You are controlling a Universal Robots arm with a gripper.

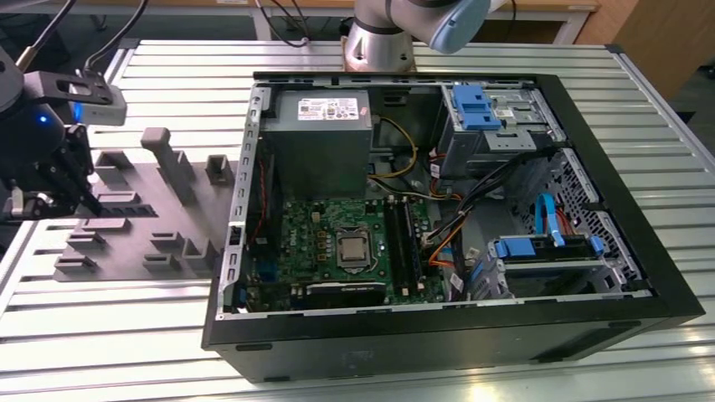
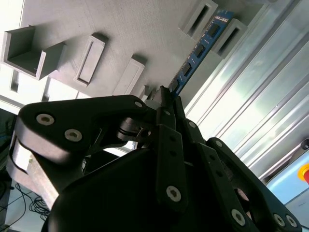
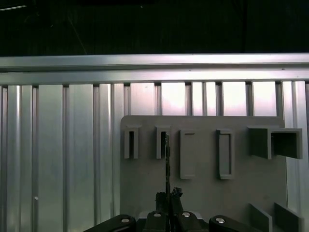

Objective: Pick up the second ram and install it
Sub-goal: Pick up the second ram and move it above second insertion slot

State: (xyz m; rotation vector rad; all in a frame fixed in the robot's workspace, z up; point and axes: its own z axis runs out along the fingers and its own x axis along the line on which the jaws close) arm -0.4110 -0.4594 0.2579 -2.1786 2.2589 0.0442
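The second ram (image 2: pixel 200 46) is held on edge above the grey fixture tray (image 1: pixel 146 251), at the exterior view's left, beside the open computer case (image 1: pixel 447 335) on the counter (image 1: pixel 625 151). The hand (image 2: pixel 166 95) pinches its end. It looks light, thin, stiff yet fragile, so it is best held by its flat faces.

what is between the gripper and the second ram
Nothing lies between them. In the second wrist view the gripper is shut directly on the near end of the second ram, which extends out over the grey fixture tray.
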